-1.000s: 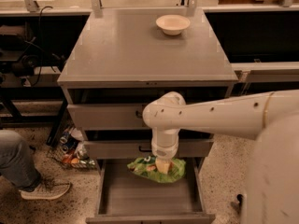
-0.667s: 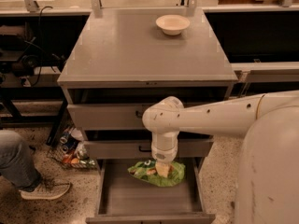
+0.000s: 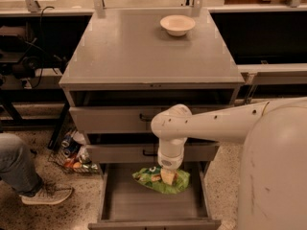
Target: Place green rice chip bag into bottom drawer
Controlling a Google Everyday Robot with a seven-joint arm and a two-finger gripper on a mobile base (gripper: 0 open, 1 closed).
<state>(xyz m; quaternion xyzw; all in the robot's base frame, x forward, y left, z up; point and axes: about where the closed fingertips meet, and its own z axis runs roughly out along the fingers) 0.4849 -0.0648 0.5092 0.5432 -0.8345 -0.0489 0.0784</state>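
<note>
Grey cabinet [image 3: 144, 51] is seen with the bottom drawer [image 3: 144, 202] pulled out below its front edge. Green rice chip bag [image 3: 149, 179] is located at the drawer's back, right of centre, directly under the gripper [image 3: 168, 175]; the gripper is holding it. Cream bowl [image 3: 177, 24] is set near the top's back edge, toward the right corner.
</note>
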